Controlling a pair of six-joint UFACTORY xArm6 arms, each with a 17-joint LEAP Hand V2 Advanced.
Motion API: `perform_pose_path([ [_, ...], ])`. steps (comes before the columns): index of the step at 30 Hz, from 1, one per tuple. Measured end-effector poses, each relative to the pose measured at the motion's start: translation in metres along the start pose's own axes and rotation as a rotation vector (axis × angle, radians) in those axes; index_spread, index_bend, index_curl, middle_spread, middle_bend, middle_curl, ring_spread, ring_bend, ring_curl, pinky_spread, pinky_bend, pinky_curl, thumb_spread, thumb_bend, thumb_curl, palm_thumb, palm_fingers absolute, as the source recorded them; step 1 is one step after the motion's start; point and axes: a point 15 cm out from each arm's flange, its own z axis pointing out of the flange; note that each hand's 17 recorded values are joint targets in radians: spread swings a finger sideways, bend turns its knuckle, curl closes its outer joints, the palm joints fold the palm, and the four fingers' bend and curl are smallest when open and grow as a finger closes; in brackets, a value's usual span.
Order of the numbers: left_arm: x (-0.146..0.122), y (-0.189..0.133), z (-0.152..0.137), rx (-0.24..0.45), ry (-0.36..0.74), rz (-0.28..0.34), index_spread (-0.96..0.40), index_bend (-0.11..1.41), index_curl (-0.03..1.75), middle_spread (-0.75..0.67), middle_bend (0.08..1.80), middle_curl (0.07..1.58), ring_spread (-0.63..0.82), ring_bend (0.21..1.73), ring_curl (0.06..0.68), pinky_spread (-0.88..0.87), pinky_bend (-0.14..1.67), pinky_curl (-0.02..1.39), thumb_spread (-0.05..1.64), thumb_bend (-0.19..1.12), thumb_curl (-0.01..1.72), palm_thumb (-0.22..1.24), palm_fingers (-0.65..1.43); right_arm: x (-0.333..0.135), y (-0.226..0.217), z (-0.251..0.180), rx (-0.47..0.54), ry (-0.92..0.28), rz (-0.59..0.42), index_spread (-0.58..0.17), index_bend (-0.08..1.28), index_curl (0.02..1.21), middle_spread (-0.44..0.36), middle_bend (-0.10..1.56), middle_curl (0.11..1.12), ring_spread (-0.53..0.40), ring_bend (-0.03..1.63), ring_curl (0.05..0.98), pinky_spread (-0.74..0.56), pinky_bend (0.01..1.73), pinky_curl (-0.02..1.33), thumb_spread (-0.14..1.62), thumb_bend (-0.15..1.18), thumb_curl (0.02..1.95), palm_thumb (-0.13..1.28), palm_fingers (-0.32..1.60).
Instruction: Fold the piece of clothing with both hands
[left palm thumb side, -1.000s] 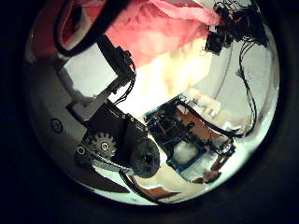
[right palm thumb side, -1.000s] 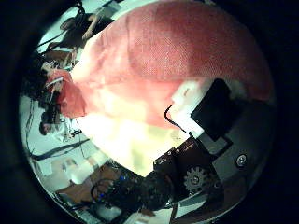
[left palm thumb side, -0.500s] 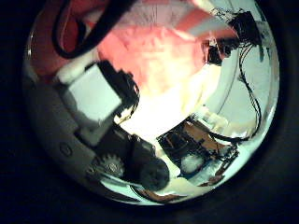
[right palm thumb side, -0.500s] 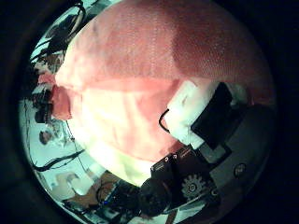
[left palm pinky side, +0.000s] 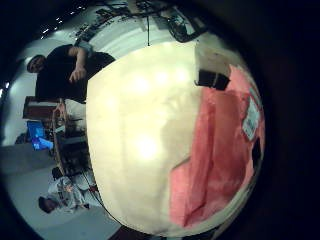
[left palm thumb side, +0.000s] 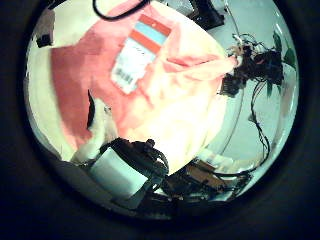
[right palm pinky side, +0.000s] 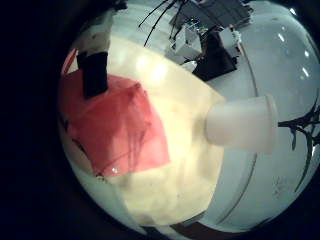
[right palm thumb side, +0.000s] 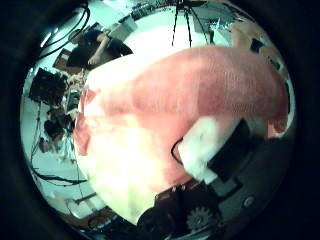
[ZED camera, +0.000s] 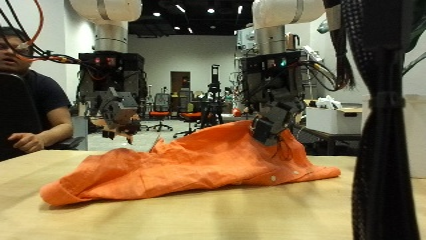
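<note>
An orange garment (ZED camera: 187, 165) lies bunched across the wooden table (ZED camera: 213, 215). My right hand (ZED camera: 273, 118) is low over its raised end, where the cloth peaks up to the curled fingers. In the right thumb side palm view the garment (right palm thumb side: 170, 100) fills the picture close under a finger (right palm thumb side: 215, 145). My left hand (ZED camera: 120, 112) hangs above the garment's far edge, clear of the cloth, with its fingers relaxed. The left thumb side palm view shows the garment (left palm thumb side: 170, 100) spread below it, with a paper tag (left palm thumb side: 138, 52) on it.
Bare tabletop (left palm pinky side: 140, 120) stretches beside the garment (left palm pinky side: 215, 150) on the left hand's side. A white box (ZED camera: 324, 120) stands behind the table near the right arm. A dark pole (ZED camera: 380, 130) stands close to the outside camera.
The left hand's fingers have drawn back partly out of its palm view and the cloth now fills more of it. The right hand stays close on the cloth, slightly shifted.
</note>
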Motion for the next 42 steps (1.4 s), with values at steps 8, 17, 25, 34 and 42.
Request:
perform_pose_path([
  [8, -0.009, 0.013, -0.025, 0.023, -0.004, -0.007, 0.24, 0.10, 0.46, 0.39, 0.17, 0.45, 0.45, 0.65, 0.252, 0.40, 0.52, 0.36, 1.23, -0.01, 0.44, 0.64, -0.12, 0.048, 0.008, -0.031, 0.000, 0.023, 0.048, -0.365, 0.43, 0.56, -0.069, 0.49, 0.50, -0.015, 0.78, 0.454, 0.09, 0.64, 0.74, 1.42, -0.03, 0.25, 0.61, 0.02],
  [17, 0.001, 0.063, -0.019, -0.038, 0.015, 0.018, 0.25, 0.12, 0.33, 0.40, 0.17, 0.36, 0.50, 0.59, 0.235, 0.46, 0.47, 0.33, 1.24, -0.01, 0.41, 0.64, -0.08, 0.075, 0.018, -0.050, -0.012, 0.036, 0.042, -0.367, 0.36, 0.48, -0.083, 0.48, 0.44, 0.070, 0.63, 0.366, 0.33, 0.45, 0.58, 1.39, -0.01, 0.25, 0.55, 0.13],
  [25, 0.057, 0.111, -0.010, -0.025, 0.057, 0.103, 0.24, 0.13, 0.28, 0.37, 0.19, 0.33, 0.50, 0.58, 0.232, 0.45, 0.43, 0.31, 1.25, -0.01, 0.39, 0.63, -0.04, 0.070, 0.018, -0.031, -0.033, 0.033, 0.030, -0.355, 0.31, 0.44, -0.027, 0.43, 0.40, 0.076, 0.56, 0.320, 0.37, 0.35, 0.49, 1.36, -0.02, 0.24, 0.49, 0.22],
  [34, 0.100, 0.172, -0.004, -0.050, 0.086, 0.178, 0.23, 0.15, 0.25, 0.33, 0.20, 0.33, 0.49, 0.57, 0.228, 0.43, 0.40, 0.31, 1.24, -0.01, 0.39, 0.63, -0.01, 0.068, 0.013, -0.002, -0.032, 0.032, -0.004, -0.329, 0.29, 0.42, -0.031, 0.36, 0.37, 0.102, 0.42, 0.269, 0.33, 0.24, 0.42, 1.18, -0.05, 0.23, 0.36, 0.21],
  [42, 0.128, 0.200, 0.011, -0.081, 0.098, 0.229, 0.23, 0.15, 0.25, 0.31, 0.20, 0.33, 0.49, 0.57, 0.228, 0.42, 0.39, 0.31, 1.23, -0.01, 0.38, 0.64, 0.00, 0.070, 0.005, 0.012, -0.010, 0.034, -0.043, -0.331, 0.18, 0.38, 0.034, 0.23, 0.34, 0.146, 0.34, 0.244, 0.34, 0.27, 0.40, 0.90, -0.04, 0.25, 0.19, 0.16],
])
